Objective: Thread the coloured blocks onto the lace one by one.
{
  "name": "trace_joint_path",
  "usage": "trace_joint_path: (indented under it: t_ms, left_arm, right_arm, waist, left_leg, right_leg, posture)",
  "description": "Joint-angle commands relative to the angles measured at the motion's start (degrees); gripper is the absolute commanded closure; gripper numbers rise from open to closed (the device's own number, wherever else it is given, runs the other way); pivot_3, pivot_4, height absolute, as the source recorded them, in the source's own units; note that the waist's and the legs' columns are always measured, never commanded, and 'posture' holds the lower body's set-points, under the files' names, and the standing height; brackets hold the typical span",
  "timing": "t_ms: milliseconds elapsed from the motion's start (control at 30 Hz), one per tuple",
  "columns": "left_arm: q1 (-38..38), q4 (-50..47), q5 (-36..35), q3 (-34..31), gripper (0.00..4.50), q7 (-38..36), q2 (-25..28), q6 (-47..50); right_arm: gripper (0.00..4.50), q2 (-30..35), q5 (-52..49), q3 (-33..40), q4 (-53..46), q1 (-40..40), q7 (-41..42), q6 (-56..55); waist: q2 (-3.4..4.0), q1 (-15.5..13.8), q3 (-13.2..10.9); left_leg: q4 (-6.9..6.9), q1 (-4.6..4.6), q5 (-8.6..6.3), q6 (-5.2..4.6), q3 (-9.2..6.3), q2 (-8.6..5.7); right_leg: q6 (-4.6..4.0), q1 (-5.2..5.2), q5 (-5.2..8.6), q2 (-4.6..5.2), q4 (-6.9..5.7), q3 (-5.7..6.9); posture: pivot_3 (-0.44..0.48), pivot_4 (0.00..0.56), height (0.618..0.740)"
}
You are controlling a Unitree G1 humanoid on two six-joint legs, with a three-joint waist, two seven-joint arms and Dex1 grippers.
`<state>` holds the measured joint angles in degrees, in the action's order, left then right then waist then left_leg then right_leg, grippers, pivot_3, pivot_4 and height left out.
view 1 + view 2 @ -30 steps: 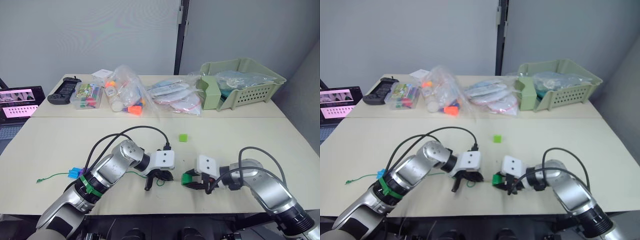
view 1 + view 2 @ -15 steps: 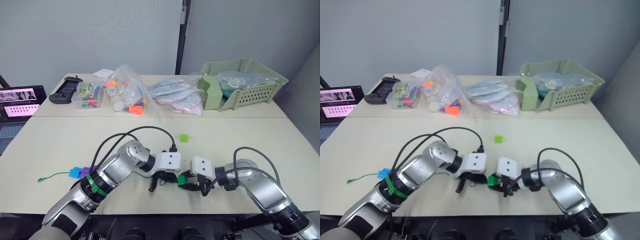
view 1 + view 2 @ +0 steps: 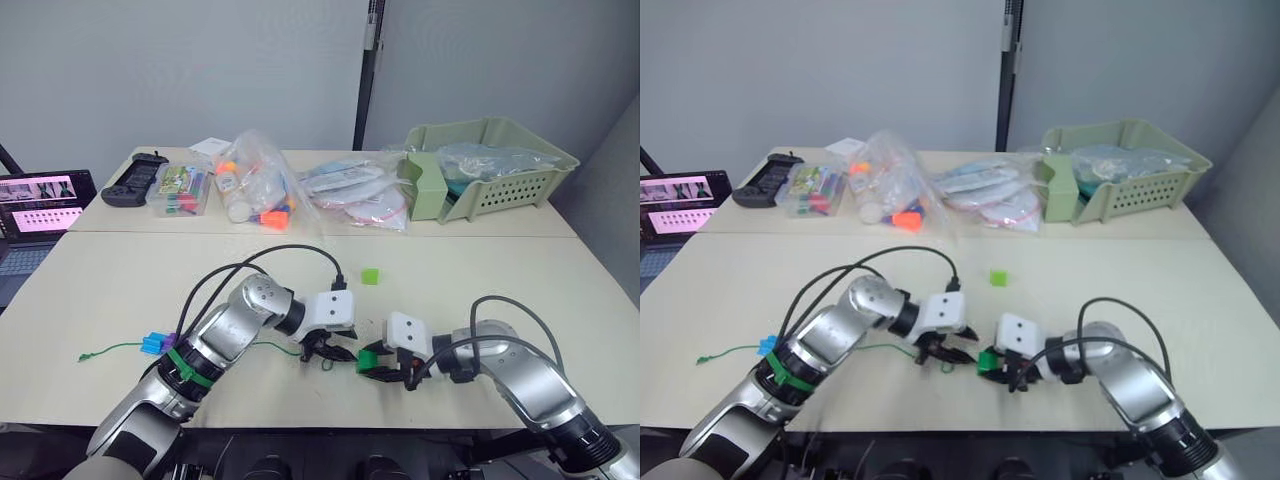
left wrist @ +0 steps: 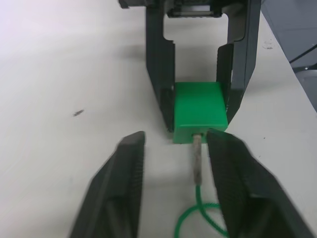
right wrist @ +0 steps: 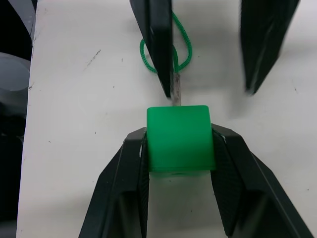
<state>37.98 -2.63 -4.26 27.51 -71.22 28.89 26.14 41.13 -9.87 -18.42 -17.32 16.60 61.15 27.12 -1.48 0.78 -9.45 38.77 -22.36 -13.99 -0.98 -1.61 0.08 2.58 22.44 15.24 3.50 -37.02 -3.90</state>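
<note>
With its jaws spread, the left gripper flanked the lace's stiff tip entering the light, rigid dark green block, which the right gripper pinched by its flat sides low in the frame.

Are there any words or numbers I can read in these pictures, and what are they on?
No text can be read anywhere.
Laptop screen: pink pictures and rows of dark marks, too small to read.
Clear box of coloured bits: any label is too blurred to read.
Plastic bags: no readable print.
Dark green block, lace and green basket: no writing visible.
</note>
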Motion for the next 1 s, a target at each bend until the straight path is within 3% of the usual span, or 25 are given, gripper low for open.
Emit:
trace_joint_path:
  t_ms: [33,467,500,700,1000]
  left_arm:
    - [-1.79,-0.47,-2.58,-2.97,1.99,-1.98,2.32,-1.86]
    - [-5.59,1.95,-0.24,-0.51,1.99,1.48,-0.22,-4.39]
    - [-5.56,2.36,-0.04,-0.28,2.56,1.62,-0.41,-4.11]
    - [-5.14,3.18,0.47,0.54,4.47,1.34,-0.43,-4.41]
    - [-3.71,3.56,0.75,1.96,4.47,1.41,-3.31,-5.70]
  right_arm:
    - [3.32,2.04,0.15,1.42,0.28,-1.18,0.33,0.01]
    - [3.32,4.11,-0.85,2.51,-0.71,-1.69,0.89,0.93]
    - [3.32,4.19,-0.91,2.52,-0.77,-1.64,0.88,1.03]
    - [3.32,4.36,-1.40,2.46,-1.06,-1.41,0.61,1.52]
    - [3.32,3.91,-1.57,2.29,-1.17,-1.07,0.24,2.00]
  waist:
    - [0.00,-0.04,0.00]
    - [0.00,-1.09,0.00]
    - [0.00,-1.12,0.00]
    - [0.00,-1.15,0.00]
    - [0.00,-1.16,0.00]
  left_leg:
    - [0.00,-0.01,0.00,0.00,0.00,0.00]
    - [0.08,-0.06,0.00,0.00,0.02,-0.14]
    - [0.08,-0.06,0.00,0.00,0.02,-0.14]
    - [0.08,-0.05,0.00,0.00,0.02,-0.15]
    - [0.08,-0.06,0.00,0.00,0.02,-0.15]
  right_leg:
    - [0.00,0.01,0.00,0.00,0.00,0.00]
    - [0.11,-0.04,-0.01,0.23,0.06,0.01]
    - [0.11,-0.04,-0.01,0.23,0.05,0.02]
    - [0.12,-0.06,-0.01,0.24,0.07,0.02]
    - [0.12,-0.06,-0.01,0.24,0.08,0.02]
  posture:
    - [0.000,0.150,0.740]
    - [0.000,0.150,0.740]
    - [0.000,0.150,0.740]
    - [0.000,0.150,0.740]
    - [0.000,0.150,0.740]
